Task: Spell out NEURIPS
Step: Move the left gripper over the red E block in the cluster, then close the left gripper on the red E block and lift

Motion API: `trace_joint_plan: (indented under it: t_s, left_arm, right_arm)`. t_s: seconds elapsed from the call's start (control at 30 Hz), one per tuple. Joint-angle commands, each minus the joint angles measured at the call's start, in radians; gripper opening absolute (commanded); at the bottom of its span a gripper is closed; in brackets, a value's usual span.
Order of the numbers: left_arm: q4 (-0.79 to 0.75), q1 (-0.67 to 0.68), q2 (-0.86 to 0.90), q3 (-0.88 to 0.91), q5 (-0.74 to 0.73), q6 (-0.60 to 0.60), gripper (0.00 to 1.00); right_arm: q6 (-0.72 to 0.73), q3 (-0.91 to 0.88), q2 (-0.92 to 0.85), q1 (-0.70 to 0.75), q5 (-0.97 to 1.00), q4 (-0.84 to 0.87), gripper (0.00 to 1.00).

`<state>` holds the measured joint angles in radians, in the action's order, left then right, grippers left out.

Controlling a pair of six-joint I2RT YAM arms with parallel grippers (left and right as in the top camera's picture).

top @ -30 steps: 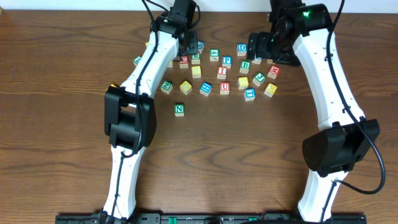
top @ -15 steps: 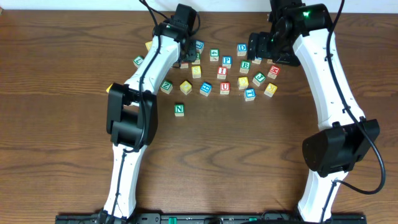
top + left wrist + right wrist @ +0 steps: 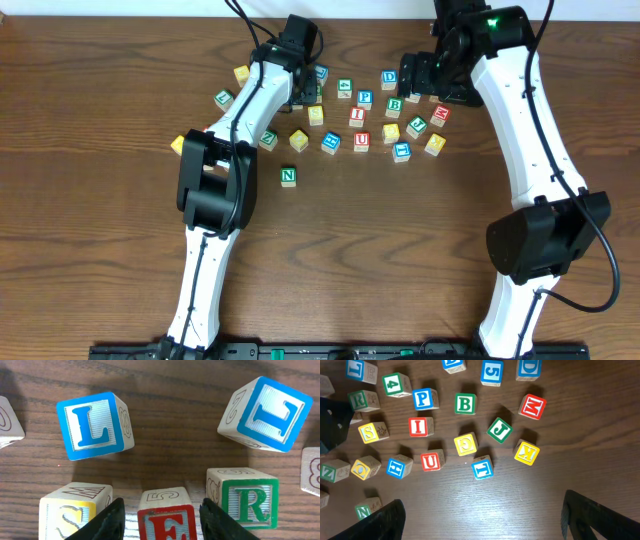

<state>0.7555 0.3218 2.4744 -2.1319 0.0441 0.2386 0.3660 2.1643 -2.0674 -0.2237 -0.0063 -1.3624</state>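
Red E (image 3: 166, 525) is straddled by the spread left gripper (image 3: 162, 512), bottom centre; flanking S (image 3: 75, 510) and R (image 3: 245, 502) could easily get knocked.

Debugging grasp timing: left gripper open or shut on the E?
Open: left gripper straddles the red E cube, with a visible gap beside it.

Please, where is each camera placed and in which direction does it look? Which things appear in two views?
Overhead: fixed above the table, looking straight down; left arm and right arm show.
Left wrist: close above the table, looking down at the red E cube between its open left claw.
Right wrist: higher, looking down on the red U cube and its neighbours; open right claw at the bottom edge.
Shared: both wrist views show the green R cube.
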Motion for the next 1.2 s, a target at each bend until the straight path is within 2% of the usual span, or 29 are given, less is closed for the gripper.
trace_joint_plan:
  t_s: [0.0, 0.17, 0.37, 0.57, 0.77, 0.9, 1.07, 1.17]
  left_arm:
    - [0.014, -0.002, 0.013, 0.006, 0.009, -0.010, 0.43]
    - [0.027, -0.002, 0.014, 0.006, 0.009, -0.010, 0.40]
    - [0.029, -0.001, 0.014, 0.006, 0.009, -0.010, 0.32]
    - [0.042, -0.003, -0.016, -0.008, 0.009, -0.010, 0.29]
    - [0.061, -0.002, -0.123, -0.013, 0.009, -0.009, 0.29]
    - [0.134, -0.001, -0.227, -0.013, 0.003, -0.009, 0.29]
    - [0.281, 0.008, -0.335, -0.013, -0.118, -0.008, 0.29]
    - [0.397, 0.030, -0.346, -0.013, -0.142, -0.002, 0.29]
  right_arm:
    - [-0.008, -0.006, 0.001, 0.000, 0.022, -0.001, 0.96]
    - [-0.008, -0.006, 0.001, 0.000, 0.027, -0.001, 0.96]
    - [-0.008, -0.006, 0.001, 0.000, 0.027, -0.003, 0.96]
    - [-0.008, -0.006, 0.001, 0.000, 0.027, -0.003, 0.96]
    - [-0.008, -0.006, 0.001, 0.000, 0.031, 0.001, 0.97]
    - [-0.008, -0.006, 0.001, 0.000, 0.031, 0.006, 0.98]
    - [-0.008, -0.006, 0.001, 0.000, 0.031, 0.018, 0.98]
    - [-0.008, -0.006, 0.001, 0.000, 0.031, 0.024, 0.99]
